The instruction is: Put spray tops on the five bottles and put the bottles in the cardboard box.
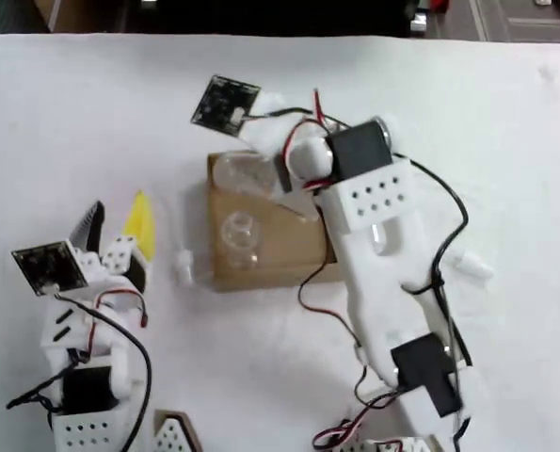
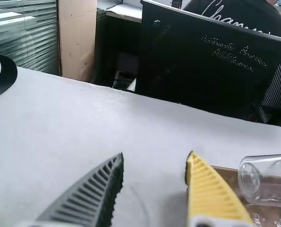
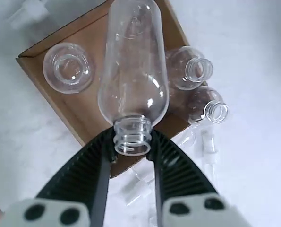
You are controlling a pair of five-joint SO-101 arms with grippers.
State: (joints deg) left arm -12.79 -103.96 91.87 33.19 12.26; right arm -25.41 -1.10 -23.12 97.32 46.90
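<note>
The right hand point(image 3: 131, 144) is closed on the threaded neck of a clear bottle point(image 3: 133, 75), holding it above the cardboard box point(image 3: 79, 111) with the base pointing away from the fingers. The neck is bare: no spray top is fitted. A second bottle point(image 3: 68, 71) stands upright in the box, mouth open and also without a top. Two more bottles point(image 3: 190, 68) sit at one edge of the box, and it cannot be told whether they lie inside it or against it. A white spray top point(image 1: 184, 267) lies on the surface point(image 1: 91, 104) just beside the box. The left hand point(image 2: 154, 163) is spread wide and holds nothing, well apart from the right hand at the near side of the surface. Main hazard: releasing now would probably put an untopped bottle in the box, leaving the fitting step undone. Second hazard: the grip bears only on a narrow, smooth threaded neck, so the long body could swing or slip between the fingers during any tilt. Third hazard: the box already holds bottles — lowering the held one could strike the upright bottle and tip it, or push the light box across the surface. With the left hand away, nothing braces the box.
</note>
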